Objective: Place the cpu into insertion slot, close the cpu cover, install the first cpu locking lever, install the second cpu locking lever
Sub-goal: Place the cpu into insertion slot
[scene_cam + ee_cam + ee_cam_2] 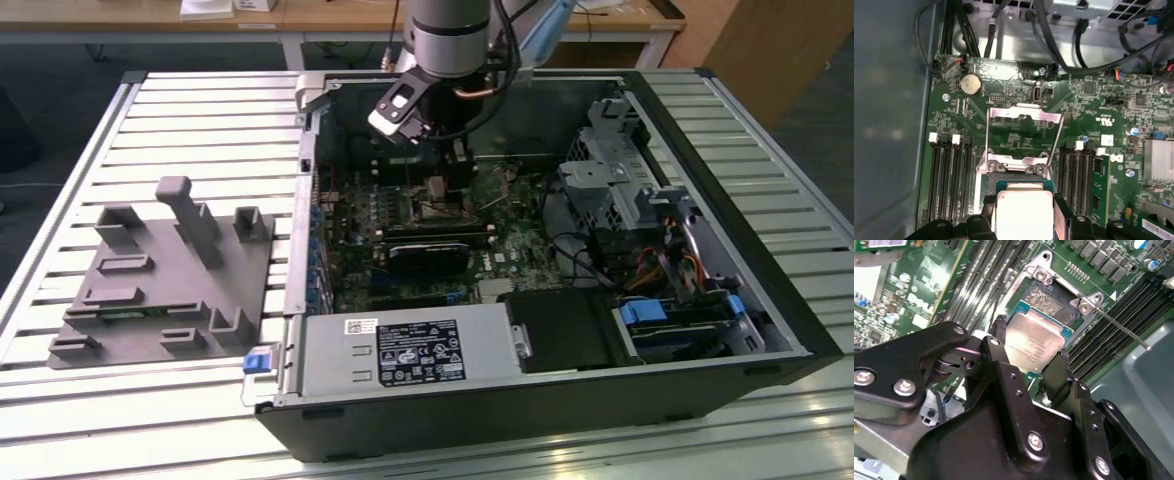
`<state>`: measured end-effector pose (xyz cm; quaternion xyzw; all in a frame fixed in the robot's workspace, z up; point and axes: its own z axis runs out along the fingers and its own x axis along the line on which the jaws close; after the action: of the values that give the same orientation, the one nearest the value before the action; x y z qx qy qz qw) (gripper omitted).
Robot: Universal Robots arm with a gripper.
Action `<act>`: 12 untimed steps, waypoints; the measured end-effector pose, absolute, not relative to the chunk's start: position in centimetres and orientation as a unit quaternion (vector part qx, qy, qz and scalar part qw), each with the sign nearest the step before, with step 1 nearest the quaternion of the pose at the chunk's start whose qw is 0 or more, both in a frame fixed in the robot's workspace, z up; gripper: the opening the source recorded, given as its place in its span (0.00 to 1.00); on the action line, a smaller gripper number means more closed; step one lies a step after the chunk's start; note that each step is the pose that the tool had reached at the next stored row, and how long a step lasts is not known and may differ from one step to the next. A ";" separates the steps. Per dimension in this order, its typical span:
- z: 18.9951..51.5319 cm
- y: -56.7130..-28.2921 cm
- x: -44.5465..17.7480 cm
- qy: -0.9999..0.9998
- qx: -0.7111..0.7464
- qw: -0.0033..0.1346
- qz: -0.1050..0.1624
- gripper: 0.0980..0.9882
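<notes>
My gripper [1031, 340] is shut on the cpu [1035, 342], a flat silvery square held by two edges between the black fingers [999, 332]. The chip hangs tilted just above the insertion slot [1048, 299], whose contact field shows beyond the chip's edge. In the first wrist view the cpu [1024, 215] sits between the fingers, and the cpu cover [1024, 114], a silvery frame, is swung open beyond the socket. A thin locking lever [1119, 327] sticks out to the side. In the exterior view the gripper [447, 170] reaches down inside the open computer case [747, 300], over the motherboard.
Long black memory slots [951, 175] flank the socket on both sides. A black unit [434, 255] lies just in front of the socket, with the power supply [400, 352], a drive cage [607, 175] and cables [667, 265] around. A grey fixture [160, 280] stands outside, at the exterior view's left.
</notes>
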<state>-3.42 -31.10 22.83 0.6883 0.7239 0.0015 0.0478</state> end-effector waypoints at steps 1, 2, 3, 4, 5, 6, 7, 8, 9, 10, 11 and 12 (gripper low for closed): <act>22.7 -31.0 -3.4 0.724 0.689 0.048 0.001 0.50; 22.5 -30.9 -3.5 0.723 0.689 0.048 0.001 0.50; 22.3 -30.8 -3.5 0.722 0.690 0.048 0.001 0.50; 22.1 -30.8 -3.6 0.721 0.691 0.048 0.001 0.50; 22.0 -30.8 -3.6 0.720 0.692 0.048 0.001 0.50; 21.9 -30.8 -3.6 0.719 0.694 0.048 0.001 0.50; 21.7 -30.8 -3.7 0.718 0.695 0.048 0.001 0.50; 21.6 -30.8 -3.7 0.717 0.695 0.048 0.001 0.50; 21.5 -30.8 -3.7 0.717 0.695 0.048 0.001 0.50; 21.4 -30.8 -3.7 0.717 0.696 0.048 0.001 0.50; 21.3 -30.8 -3.7 0.717 0.696 0.048 0.001 0.50; 21.2 -30.8 -3.7 0.717 0.696 0.048 0.001 0.50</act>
<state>-3.69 -30.82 21.22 0.6959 0.7166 0.0010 0.0478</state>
